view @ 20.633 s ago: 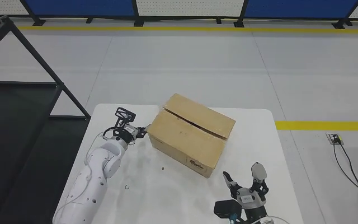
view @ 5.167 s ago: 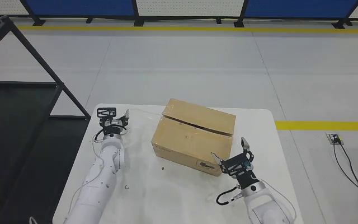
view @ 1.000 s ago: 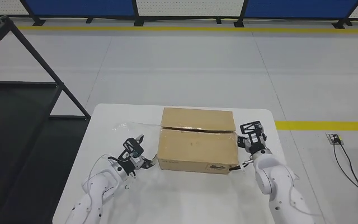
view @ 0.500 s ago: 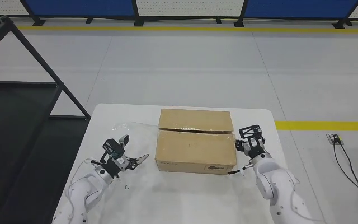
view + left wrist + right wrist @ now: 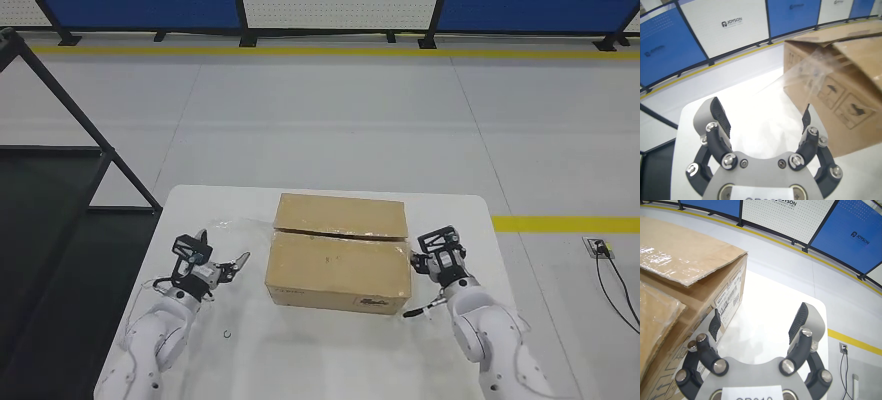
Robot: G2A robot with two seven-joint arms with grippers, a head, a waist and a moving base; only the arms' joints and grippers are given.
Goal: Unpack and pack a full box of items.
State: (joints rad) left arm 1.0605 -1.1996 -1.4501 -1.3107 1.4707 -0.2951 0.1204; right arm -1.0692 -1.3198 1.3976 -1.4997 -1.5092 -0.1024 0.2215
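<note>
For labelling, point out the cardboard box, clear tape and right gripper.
cardboard box (image 5: 338, 268), top view, top flap
clear tape (image 5: 810, 70), left wrist view, loose strip
right gripper (image 5: 760, 308), right wrist view, between fingertips

Bright, even light; wrist views curve at edges.

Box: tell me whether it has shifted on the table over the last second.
Yes. The box has slid toward the left edge of the table, leaving a wider bare strip at the box's right end.
</note>
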